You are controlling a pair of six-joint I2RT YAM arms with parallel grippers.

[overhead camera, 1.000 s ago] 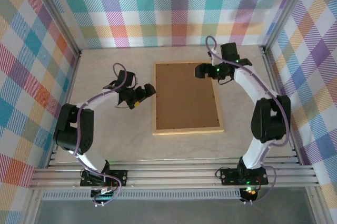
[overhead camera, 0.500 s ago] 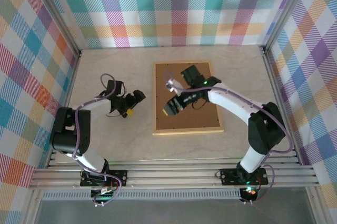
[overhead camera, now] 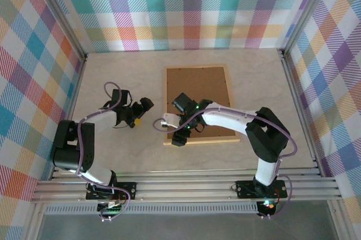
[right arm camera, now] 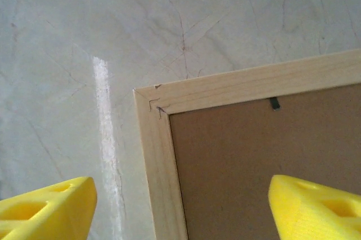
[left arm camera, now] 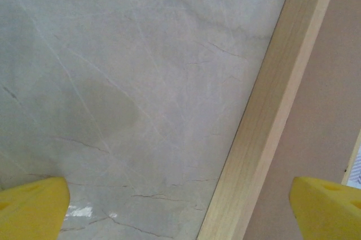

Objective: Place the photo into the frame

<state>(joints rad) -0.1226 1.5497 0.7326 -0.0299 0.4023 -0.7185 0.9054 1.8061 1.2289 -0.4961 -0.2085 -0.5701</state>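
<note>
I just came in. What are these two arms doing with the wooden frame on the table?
Two robot arms are working at the frame, which lies back side up on the table, so its brown backing board shows. The right gripper is open and hangs over the frame's near left corner, one finger over the table and one over the backing board. The left gripper is open too and hangs just left of the frame's left rail. Neither gripper holds anything.

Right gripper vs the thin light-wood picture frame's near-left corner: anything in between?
Nothing visible. The right gripper hangs open over that corner of the frame, which lies flat on the grey marbled tabletop with its brown backing board up.
</note>
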